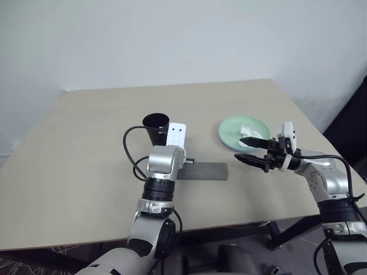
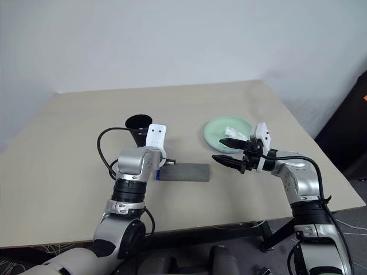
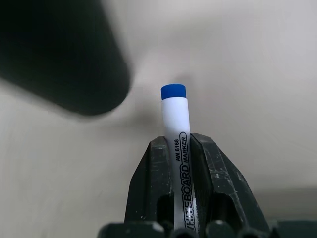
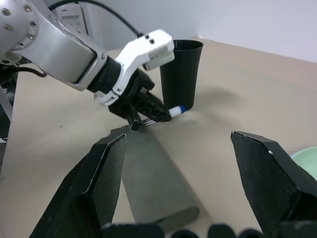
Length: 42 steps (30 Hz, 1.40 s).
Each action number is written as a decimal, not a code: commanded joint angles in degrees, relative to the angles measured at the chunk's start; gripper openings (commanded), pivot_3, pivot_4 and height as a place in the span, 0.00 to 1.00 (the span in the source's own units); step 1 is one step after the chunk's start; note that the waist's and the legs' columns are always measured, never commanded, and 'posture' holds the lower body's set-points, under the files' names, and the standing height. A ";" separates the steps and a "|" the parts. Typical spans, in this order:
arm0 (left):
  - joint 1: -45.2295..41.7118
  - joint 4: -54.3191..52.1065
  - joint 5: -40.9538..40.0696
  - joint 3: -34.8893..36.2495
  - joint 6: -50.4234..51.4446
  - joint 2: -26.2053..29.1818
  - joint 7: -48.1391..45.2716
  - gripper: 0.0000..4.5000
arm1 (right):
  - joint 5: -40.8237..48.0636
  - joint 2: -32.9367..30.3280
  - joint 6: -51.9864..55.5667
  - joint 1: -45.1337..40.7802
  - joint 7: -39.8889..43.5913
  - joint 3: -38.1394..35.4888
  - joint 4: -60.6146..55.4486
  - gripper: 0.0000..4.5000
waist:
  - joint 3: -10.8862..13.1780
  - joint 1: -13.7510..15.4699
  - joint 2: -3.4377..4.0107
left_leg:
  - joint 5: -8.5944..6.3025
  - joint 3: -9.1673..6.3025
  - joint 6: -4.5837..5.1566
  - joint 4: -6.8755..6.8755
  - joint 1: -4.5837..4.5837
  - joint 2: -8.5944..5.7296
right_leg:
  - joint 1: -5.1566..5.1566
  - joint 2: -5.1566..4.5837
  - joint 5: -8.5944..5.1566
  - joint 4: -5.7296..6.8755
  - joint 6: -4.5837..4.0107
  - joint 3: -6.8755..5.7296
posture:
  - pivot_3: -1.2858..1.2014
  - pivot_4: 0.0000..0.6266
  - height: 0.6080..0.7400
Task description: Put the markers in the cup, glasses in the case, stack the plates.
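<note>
The left gripper [image 3: 178, 148] is nearest the camera, shut tight on the marker [image 3: 174, 116], w/ the blue cap sticking out past the black fingers [image 3: 218, 173]. The marker is up off the table [image 1: 74, 172], just beside the cup [image 4: 181, 74], low near its side and not yet over its rim. The cup stands upright, and the grey case [image 1: 202, 171] lies shut on the table just in front of it. On the robot's right of the cup, well apart, sits the pale green plate [image 1: 229, 134] w/ a crumpled white tissue [image 1: 248, 132] on it. The right gripper [image 1: 252, 152] hangs near that plate, wide open w/ nothing in it, pointing toward the cup. Looks like the step in hand is the marker-in-cup part. Next move prob needs the marker lifted above the rim, tipped down, then let go so it drops inside w/o knocking the cup over.
</note>
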 commanded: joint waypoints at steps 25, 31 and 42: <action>-6.13 9.31 -3.98 3.21 -76.89 15.20 -13.74 0.03 | 0.56 0.39 -0.54 -1.58 -0.16 -1.58 -1.80 0.81 | -0.01 0.00 0.02 | 0.01 0.08 0.01 0.00 0.00 0.00 | 0.00 -0.01 0.01 -0.01 0.01 0.04 | 0.52 0.00 1.00; -6.84 21.88 -3.22 3.80 -91.57 17.30 -14.26 0.03 | 0.46 0.37 -0.50 -1.56 -0.18 -1.58 -2.01 0.81 | -0.02 0.05 0.01 | 0.00 0.10 0.02 0.01 -0.02 -0.03 | 0.04 -0.03 0.05 -0.07 0.07 0.03 | 0.52 0.00 1.00; -7.07 38.29 -0.84 3.74 -102.59 18.45 -11.22 0.03 | 0.50 -0.07 -0.09 -0.73 -0.51 -1.87 -3.25 0.81 | -0.02 0.00 0.01 | -0.01 0.10 0.02 0.01 -0.02 -0.02 | 0.05 -0.03 0.07 -0.08 0.11 0.01 | 0.52 0.00 1.00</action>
